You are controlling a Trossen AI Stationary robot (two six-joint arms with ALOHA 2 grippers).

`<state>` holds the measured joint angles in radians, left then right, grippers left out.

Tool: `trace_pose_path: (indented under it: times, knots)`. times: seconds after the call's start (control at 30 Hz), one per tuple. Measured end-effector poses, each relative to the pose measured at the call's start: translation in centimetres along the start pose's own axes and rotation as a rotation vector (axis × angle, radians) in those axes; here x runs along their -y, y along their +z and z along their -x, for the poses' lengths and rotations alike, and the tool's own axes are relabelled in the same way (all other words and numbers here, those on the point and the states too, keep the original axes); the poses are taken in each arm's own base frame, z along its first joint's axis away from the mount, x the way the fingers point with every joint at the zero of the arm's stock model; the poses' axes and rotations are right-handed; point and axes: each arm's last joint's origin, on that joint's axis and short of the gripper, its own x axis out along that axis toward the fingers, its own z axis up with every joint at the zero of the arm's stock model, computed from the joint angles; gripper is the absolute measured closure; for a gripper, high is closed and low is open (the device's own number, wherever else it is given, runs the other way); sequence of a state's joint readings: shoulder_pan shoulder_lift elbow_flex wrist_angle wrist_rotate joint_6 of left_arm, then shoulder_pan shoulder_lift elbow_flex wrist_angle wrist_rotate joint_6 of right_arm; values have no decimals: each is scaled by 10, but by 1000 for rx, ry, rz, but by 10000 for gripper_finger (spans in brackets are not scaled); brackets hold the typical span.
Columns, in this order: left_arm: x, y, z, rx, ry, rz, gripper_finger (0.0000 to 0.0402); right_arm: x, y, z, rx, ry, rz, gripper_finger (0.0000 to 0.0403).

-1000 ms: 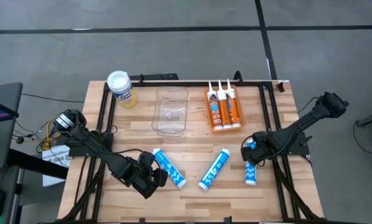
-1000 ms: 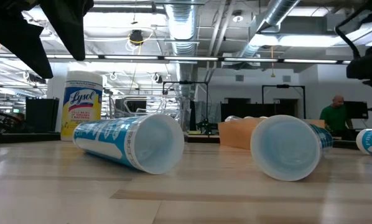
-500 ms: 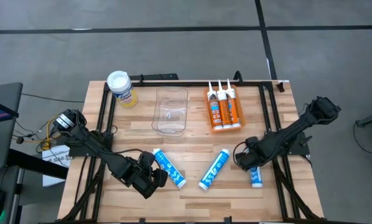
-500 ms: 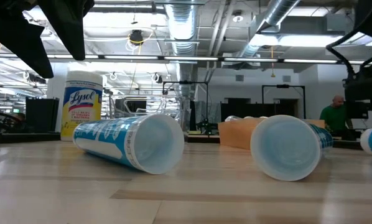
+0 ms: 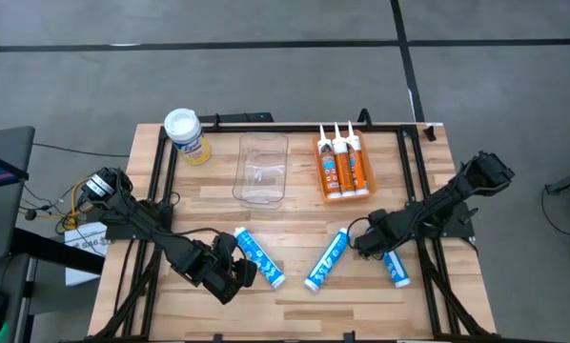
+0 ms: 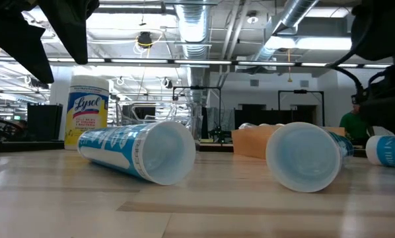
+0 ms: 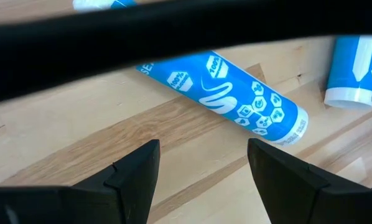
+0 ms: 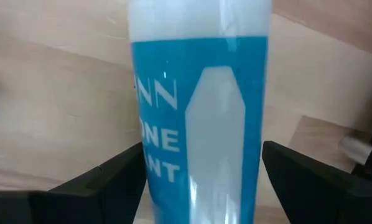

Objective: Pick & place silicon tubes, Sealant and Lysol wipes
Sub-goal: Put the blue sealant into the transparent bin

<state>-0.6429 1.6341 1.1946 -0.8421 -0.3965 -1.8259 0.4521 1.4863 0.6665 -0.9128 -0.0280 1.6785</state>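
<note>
so the right gripper (image 5: 361, 243) is hanging low over the surface (image 5: 295, 214) with its fingers (image 8: 102, 180) spread wide and nothing in them, and in its wrist view the right-hand blue silicone tube (image 8: 198, 112) is running straight up the gap between them, so its long axis is lining up with the way the fingers are pointing rather than crossing them. From above, that tube (image 5: 327, 258) is lying flat on a diagonal partly under the right gripper, while a second blue tube (image 5: 395, 269) is lying by the same arm toward the middle of the surface. I'm guessing the next grab is the right-hand tube, and the right arm is clearly the nearer one. The left gripper (image 5: 230, 276) is waiting at the front left, fingers (image 7: 133, 168) partly open and empty, a third blue tube (image 5: 258, 257) lying crosswise just ahead of them. Farther back, the clear bin (image 5: 262, 171) is sitting empty, the orange sealant tubes (image 5: 341, 164) beside it, and the Lysol wipes (image 5: 187, 135) are standing upright at the back left corner
</note>
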Motion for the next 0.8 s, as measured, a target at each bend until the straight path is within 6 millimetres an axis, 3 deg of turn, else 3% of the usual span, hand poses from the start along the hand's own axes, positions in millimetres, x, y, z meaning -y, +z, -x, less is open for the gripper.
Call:
trace_pose_path:
  times: [0.2, 0.43, 0.57, 0.7, 0.8]
  knots:
    - [0, 0, 0, 0, -2, 1, 165, -1, 10, 2, -28, 11, 81, 97]
    - [1, 0, 0, -1, -5, 2, 165, -1, 18, 2, -33, 13, 42, 102]
    - [1, 0, 0, -1, -5, -7, 165, -2, 21, 2, -16, 23, 26, 137]
    - [1, 0, 0, -2, -7, -18, 165, -3, 22, 3, 6, 27, 23, 198]
    - [1, 0, 0, -3, -13, -22, 165, -2, 22, 3, 12, 25, 23, 199]
